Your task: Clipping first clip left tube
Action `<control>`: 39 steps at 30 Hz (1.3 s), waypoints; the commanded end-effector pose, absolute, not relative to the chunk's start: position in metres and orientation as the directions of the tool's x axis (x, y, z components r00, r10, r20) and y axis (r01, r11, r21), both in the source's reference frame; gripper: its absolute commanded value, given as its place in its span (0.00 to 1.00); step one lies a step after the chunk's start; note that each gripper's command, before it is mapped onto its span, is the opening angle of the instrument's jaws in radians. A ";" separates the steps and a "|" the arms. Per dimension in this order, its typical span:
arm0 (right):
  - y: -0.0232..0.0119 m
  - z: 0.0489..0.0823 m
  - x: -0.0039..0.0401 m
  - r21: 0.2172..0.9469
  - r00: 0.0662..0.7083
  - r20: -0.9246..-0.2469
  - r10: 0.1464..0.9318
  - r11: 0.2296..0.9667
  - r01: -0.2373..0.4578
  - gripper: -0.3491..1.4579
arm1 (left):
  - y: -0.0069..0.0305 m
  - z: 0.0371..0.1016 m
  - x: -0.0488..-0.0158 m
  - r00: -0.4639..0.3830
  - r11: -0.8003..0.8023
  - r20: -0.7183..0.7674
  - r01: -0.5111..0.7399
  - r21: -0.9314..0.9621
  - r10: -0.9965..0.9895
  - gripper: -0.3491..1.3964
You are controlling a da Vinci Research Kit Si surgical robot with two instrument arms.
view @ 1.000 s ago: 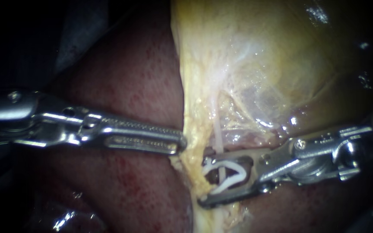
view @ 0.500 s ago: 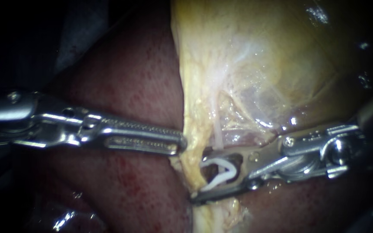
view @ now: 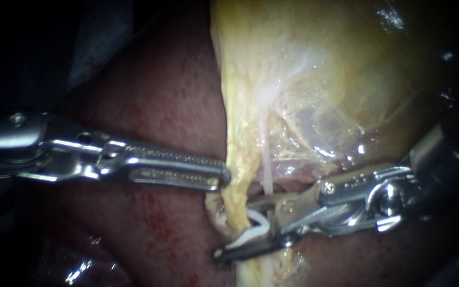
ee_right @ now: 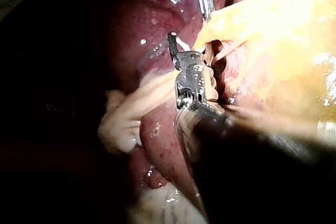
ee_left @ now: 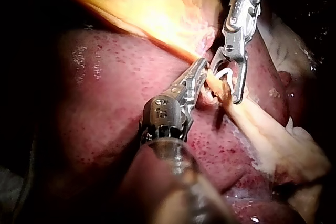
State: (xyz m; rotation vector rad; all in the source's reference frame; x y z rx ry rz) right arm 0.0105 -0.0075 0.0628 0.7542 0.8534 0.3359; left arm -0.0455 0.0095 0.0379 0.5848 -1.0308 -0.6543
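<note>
Jaws of left instrument, slim ribbed steel, pressed together, pinching edge of yellow fatty strand below glossy yellow gallbladder. Right instrument holds bent white plastic clip between narrowly parted jaws, straddling strand. Behind those jaws runs thin pale tube; probably outside clip, partly hidden. Beneath all, dark red liver.

Speckled dark-red liver, yellowish gallbladder, seemingly white clip
</note>
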 end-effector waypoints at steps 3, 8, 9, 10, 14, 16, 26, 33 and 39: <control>-0.0075 0.0627 0.0106 0.719 0.627 -0.550 0.552 0.694 0.020 0.50 | 0.0095 0.0379 -0.0455 0.362 0.670 0.580 0.214 0.710 -0.730 0.00; -0.0075 0.0627 0.0107 0.726 0.627 -0.542 0.559 0.688 0.014 0.48 | 0.0095 0.0379 -0.0455 0.362 0.670 0.580 0.215 0.710 -0.730 0.00; -0.0075 0.0627 0.0106 0.726 0.627 -0.542 0.559 0.688 0.014 0.48 | 0.0095 0.0379 -0.0455 0.362 0.670 0.580 0.215 0.710 -0.730 0.00; -0.0075 0.0627 0.0107 0.729 0.627 -0.538 0.563 0.685 0.011 0.48 | 0.0095 0.0379 -0.0455 0.362 0.670 0.580 0.215 0.710 -0.730 0.00; -0.0075 0.0628 0.0105 0.741 0.627 -0.521 0.578 0.671 -0.002 0.45 | 0.0095 0.0379 -0.0456 0.362 0.670 0.580 0.215 0.710 -0.730 0.00; -0.0074 0.0628 0.0103 0.744 0.630 -0.521 0.576 0.668 0.003 0.43 | 0.0095 0.0379 -0.0455 0.362 0.670 0.580 0.215 0.710 -0.730 0.00; -0.0071 0.0629 0.0095 0.768 0.656 -0.499 0.566 0.640 0.033 0.10 | 0.0095 0.0380 -0.0456 0.362 0.670 0.580 0.215 0.710 -0.730 0.00; -0.0070 0.0630 0.0095 0.767 0.657 -0.497 0.567 0.641 0.028 0.08 | 0.0095 0.0380 -0.0456 0.362 0.670 0.580 0.215 0.710 -0.730 0.00; -0.0070 0.0630 0.0095 0.767 0.657 -0.497 0.567 0.641 0.028 0.08 | 0.0095 0.0380 -0.0456 0.362 0.670 0.580 0.215 0.710 -0.730 0.00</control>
